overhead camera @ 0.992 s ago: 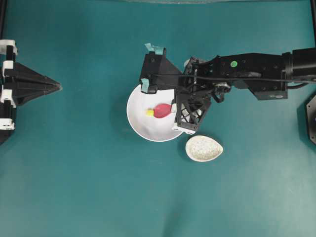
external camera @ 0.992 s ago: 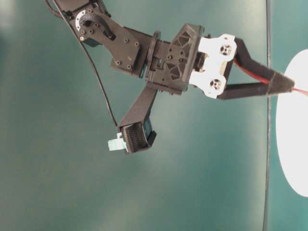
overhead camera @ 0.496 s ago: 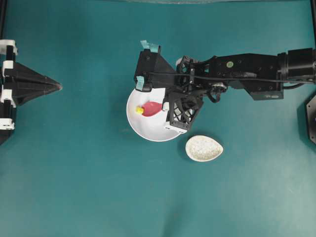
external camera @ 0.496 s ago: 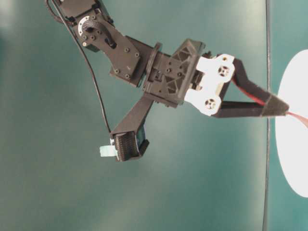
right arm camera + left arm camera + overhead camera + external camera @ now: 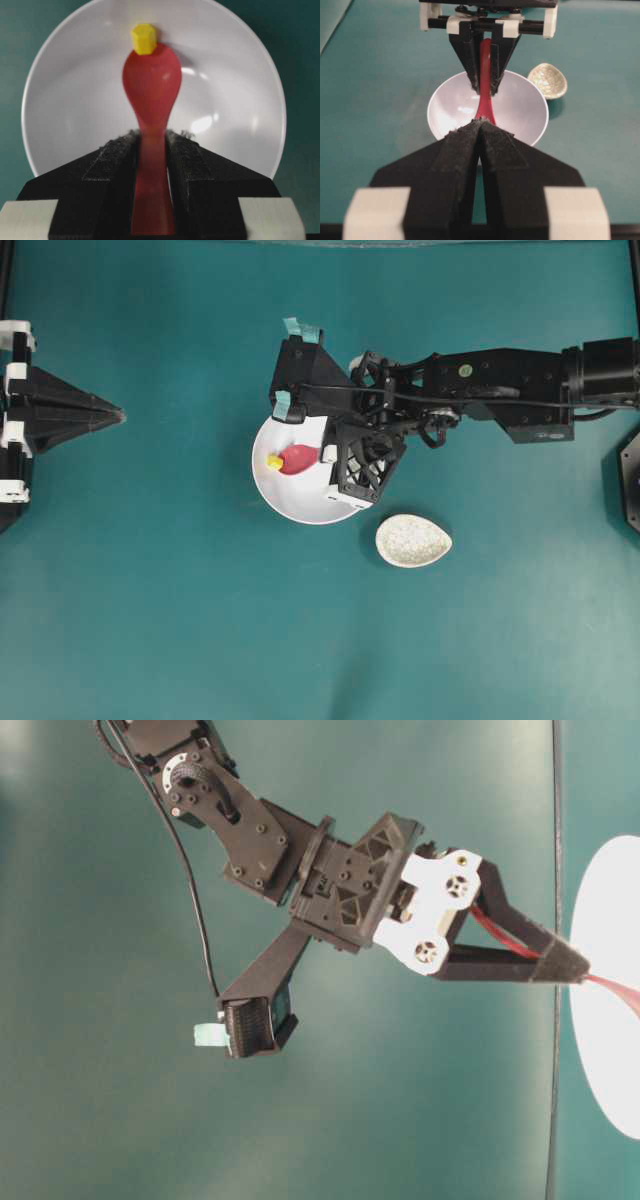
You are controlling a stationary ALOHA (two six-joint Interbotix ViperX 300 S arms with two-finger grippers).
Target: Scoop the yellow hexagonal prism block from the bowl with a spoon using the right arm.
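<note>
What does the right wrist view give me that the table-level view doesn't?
Only the right wrist view shows the yellow block at the tip of the spoon's scoop, and the bowl's whole inside. Only the table-level view shows the right arm's links and cable. Both show the right gripper shut on the spoon's handle over the bowl.

teal tabletop (image 5: 180,620) fills view; even light.

bowl (image 5: 290,502): plain white | spoon (image 5: 298,458): glossy pink-red | block (image 5: 274,461), at the spoon's tip: bright yellow | spoon rest (image 5: 413,540), beside the bowl: speckled grey-white | table (image 5: 180,620): teal | right gripper (image 5: 150,150): black, white finger mounts
</note>
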